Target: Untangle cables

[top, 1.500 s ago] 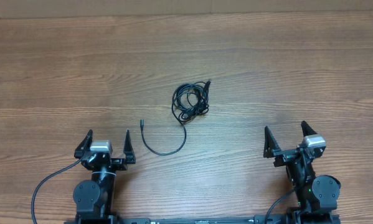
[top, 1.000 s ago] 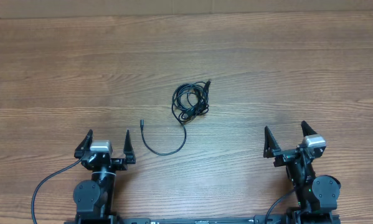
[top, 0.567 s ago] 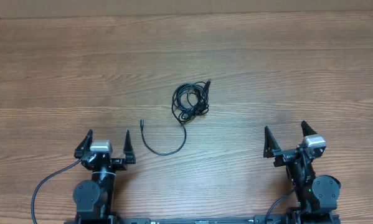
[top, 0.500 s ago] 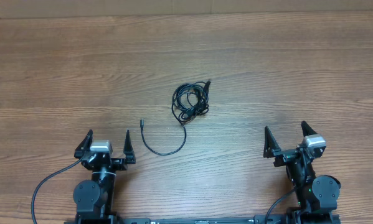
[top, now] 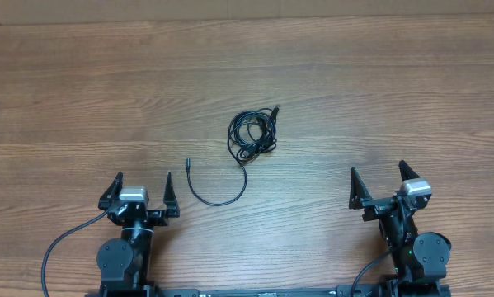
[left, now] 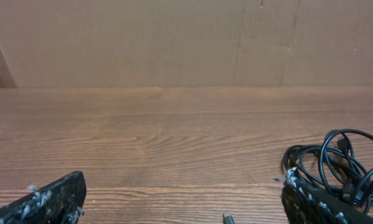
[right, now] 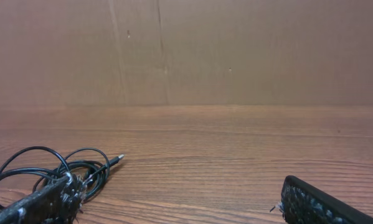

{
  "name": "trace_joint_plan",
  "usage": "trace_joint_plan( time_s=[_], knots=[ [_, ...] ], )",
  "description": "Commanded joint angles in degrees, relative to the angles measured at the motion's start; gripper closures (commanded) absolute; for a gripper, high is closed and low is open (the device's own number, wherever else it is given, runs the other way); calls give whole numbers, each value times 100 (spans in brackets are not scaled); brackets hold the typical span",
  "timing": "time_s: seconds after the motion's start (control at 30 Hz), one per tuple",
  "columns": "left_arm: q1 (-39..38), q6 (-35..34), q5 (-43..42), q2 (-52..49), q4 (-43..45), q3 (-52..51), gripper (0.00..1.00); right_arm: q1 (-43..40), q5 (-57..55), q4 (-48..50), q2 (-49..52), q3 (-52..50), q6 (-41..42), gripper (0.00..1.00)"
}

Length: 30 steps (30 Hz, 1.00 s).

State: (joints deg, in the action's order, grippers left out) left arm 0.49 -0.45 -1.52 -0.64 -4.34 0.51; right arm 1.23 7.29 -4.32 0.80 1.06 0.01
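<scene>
Cables (top: pixel 251 136) sit near the middle of the wooden counter (top: pixel 378 82), thin and black, wound into a small untidy bundle of overlapping loops, roughly oval from overhead. One plug end (top: pixel 276 109) pokes out at the bundle's upper right, pointing away from the robot. From the bundle's lower edge a loose tail (top: pixel 219 203) drops toward the robot, sweeps left in a shallow U and climbs back up to a second small plug (top: pixel 187 163), lying apart from the coils. Over to the left wrist camera: the loops (left: pixel 335 155) show at the right, glossy and crossing each other, their lower part hidden behind one dark finger (left: pixel 323 205), and that second plug just peeks in at the bottom edge. Right wrist camera now: the same bundle (right: pixel 43 165) lies low on the left, with a slim metal-tipped plug jutting out to the right along the wood grain. Left end effector (top: pixel 143 176) sits close to the robot's edge, fingers spread wide, nothing between them, just left of the tail's curve. Right end effector (top: pixel 377 167) is well apart from the bundle on the other side, fingers likewise wide and empty. Plain brown cardboard wall (left: pixel 174 43) closes off the far side of the counter.
</scene>
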Motion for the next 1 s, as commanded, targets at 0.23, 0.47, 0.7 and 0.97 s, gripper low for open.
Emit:
trace_joint_plan(
  time_s=[0.23,0.47,0.7,0.97],
  knots=[
    [24,-39,-44,28,7,-24,0,26,26,20,-52,-61,-7,0],
    [24,-645,-127,28,2,-24,0,26,28,46,-52,-61,-7,0],
    [24,-645,-125,28,-140,42,0,26,-267,4,-52,-57,490,0],
    [24,-643,-76,-197,-1132,614,0,26,-533,-673,31,380,643,0]
  ],
)
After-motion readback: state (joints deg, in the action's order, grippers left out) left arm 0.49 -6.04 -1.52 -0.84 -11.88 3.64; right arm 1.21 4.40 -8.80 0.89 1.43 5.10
